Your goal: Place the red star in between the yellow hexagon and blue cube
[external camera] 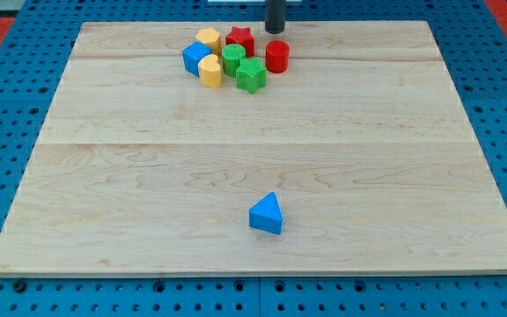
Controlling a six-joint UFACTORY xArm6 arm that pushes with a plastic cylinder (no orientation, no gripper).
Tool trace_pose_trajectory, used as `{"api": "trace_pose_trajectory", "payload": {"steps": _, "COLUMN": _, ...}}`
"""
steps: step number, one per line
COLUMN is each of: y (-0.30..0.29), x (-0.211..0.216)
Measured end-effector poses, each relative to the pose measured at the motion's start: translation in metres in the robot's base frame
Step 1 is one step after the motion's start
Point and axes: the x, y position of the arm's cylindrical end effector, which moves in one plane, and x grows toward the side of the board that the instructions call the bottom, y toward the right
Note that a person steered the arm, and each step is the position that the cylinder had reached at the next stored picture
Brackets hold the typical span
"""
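The red star (240, 40) sits at the view's top in a tight cluster of blocks. The yellow hexagon (208, 39) is just to its left, and the blue cube (196, 58) lies below-left of the hexagon. My tip (275, 32) is at the view's top, just right of the red star and above the red cylinder (276, 56), a small gap apart from both.
The cluster also holds a yellow heart-like block (210, 71), a green cylinder (233, 59) and a green star (251, 76). A blue triangle (267, 214) lies alone near the view's bottom centre. The wooden board (253, 158) rests on a blue pegboard.
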Motion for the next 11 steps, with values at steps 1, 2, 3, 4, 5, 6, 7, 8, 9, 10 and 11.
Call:
{"api": "trace_pose_trajectory", "payload": {"steps": 1, "y": 0.000, "x": 0.011}}
{"api": "trace_pose_trajectory", "payload": {"steps": 2, "y": 0.000, "x": 0.016}}
{"api": "trace_pose_trajectory", "payload": {"steps": 3, "y": -0.004, "x": 0.017}}
{"api": "trace_pose_trajectory", "payload": {"steps": 4, "y": -0.025, "x": 0.021}}
{"api": "trace_pose_trajectory", "payload": {"steps": 5, "y": -0.052, "x": 0.042}}
{"api": "trace_pose_trajectory", "payload": {"steps": 6, "y": -0.064, "x": 0.077}}
{"api": "trace_pose_trajectory", "payload": {"steps": 7, "y": -0.064, "x": 0.087}}
{"api": "trace_pose_trajectory", "payload": {"steps": 8, "y": -0.045, "x": 0.065}}
{"api": "trace_pose_trajectory", "payload": {"steps": 9, "y": -0.044, "x": 0.075}}
{"api": "trace_pose_trajectory", "payload": {"steps": 10, "y": -0.053, "x": 0.070}}
{"api": "trace_pose_trajectory", "payload": {"steps": 11, "y": -0.076, "x": 0.061}}
